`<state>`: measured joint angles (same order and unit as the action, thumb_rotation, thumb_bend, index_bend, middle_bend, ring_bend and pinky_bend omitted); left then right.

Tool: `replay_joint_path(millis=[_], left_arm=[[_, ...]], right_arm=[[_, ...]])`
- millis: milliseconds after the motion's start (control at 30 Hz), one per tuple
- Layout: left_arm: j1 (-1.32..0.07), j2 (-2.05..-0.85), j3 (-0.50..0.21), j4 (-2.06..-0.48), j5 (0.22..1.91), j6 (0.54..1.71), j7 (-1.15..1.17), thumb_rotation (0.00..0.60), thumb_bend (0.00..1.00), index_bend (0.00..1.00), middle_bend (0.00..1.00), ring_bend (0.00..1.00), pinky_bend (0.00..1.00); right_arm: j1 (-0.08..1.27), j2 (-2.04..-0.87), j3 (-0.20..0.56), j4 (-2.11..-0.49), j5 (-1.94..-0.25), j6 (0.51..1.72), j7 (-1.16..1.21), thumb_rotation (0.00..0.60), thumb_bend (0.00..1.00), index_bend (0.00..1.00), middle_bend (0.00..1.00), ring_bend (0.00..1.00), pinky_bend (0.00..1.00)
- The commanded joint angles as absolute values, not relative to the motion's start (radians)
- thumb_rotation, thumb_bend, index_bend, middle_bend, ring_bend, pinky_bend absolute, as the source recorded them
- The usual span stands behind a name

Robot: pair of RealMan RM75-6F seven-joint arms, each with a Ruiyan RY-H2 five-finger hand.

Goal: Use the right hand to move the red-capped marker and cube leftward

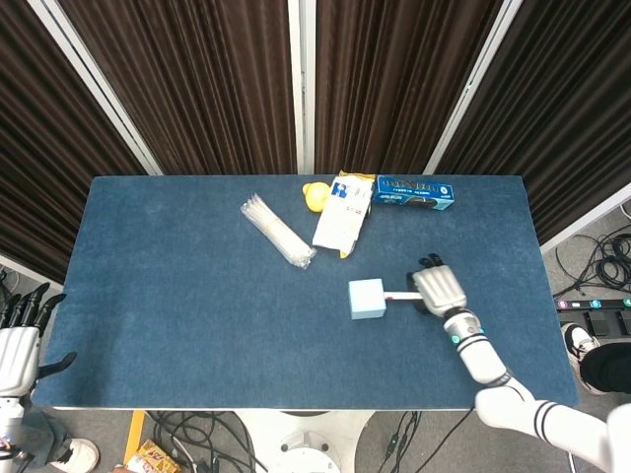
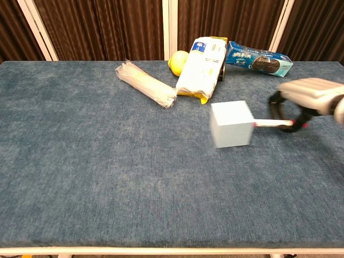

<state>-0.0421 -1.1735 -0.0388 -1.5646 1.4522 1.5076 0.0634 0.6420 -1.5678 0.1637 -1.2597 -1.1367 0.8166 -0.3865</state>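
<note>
A pale blue cube [image 1: 367, 298] [image 2: 231, 124] sits right of the table's middle. The white marker [image 1: 402, 296] [image 2: 270, 123] is held just above the cloth with its tip against the cube's right face; its red cap end is under my right hand. My right hand [image 1: 437, 289] [image 2: 304, 97] holds the marker's far end, palm down, fingers curled over it. My left hand [image 1: 20, 345] hangs off the table's left edge with its fingers apart and nothing in it.
At the back of the blue table [image 1: 177, 325] lie a bundle of clear straws [image 1: 277, 231], a yellow lemon [image 1: 315, 196], a white and yellow bag [image 1: 342, 215] and a blue cookie pack [image 1: 414, 191].
</note>
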Motion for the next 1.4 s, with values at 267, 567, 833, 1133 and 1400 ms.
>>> replay_joint_path(millis=[267, 567, 833, 1133, 1400], left_arm=[[-0.031, -1.172, -0.036, -1.561, 1.447, 1.514, 0.058, 0.600, 0.05, 0.22, 0.15, 0.12, 0.10], [-0.039, -1.168, -0.042, -1.579, 1.451, 1.508, 0.072, 0.600, 0.05, 0.22, 0.15, 0.12, 0.10], [-0.038, -1.167, -0.042, -1.581, 1.456, 1.514, 0.075, 0.600, 0.05, 0.22, 0.15, 0.12, 0.10], [-0.032, -1.164, -0.041, -1.589, 1.453, 1.518, 0.080, 0.600, 0.05, 0.22, 0.15, 0.12, 0.10], [-0.032, -1.160, -0.039, -1.584, 1.459, 1.516, 0.078, 0.600, 0.05, 0.22, 0.15, 0.12, 0.10]], right_arm=[[0.784, -1.661, 0.211, -1.307, -1.015, 0.764, -0.541, 0.600, 0.45, 0.64, 0.57, 0.17, 0.11], [0.781, -1.574, 0.159, -1.417, -0.949, 0.809, -0.620, 0.600, 0.45, 0.64, 0.57, 0.17, 0.11], [0.831, -1.602, 0.150, -1.429, -0.914, 0.804, -0.657, 0.600, 0.45, 0.64, 0.57, 0.17, 0.09], [0.936, -1.711, 0.172, -1.413, -0.820, 0.796, -0.730, 0.600, 0.45, 0.64, 0.58, 0.17, 0.08], [1.035, -1.811, 0.210, -1.376, -0.719, 0.823, -0.796, 0.600, 0.45, 0.65, 0.58, 0.17, 0.08]])
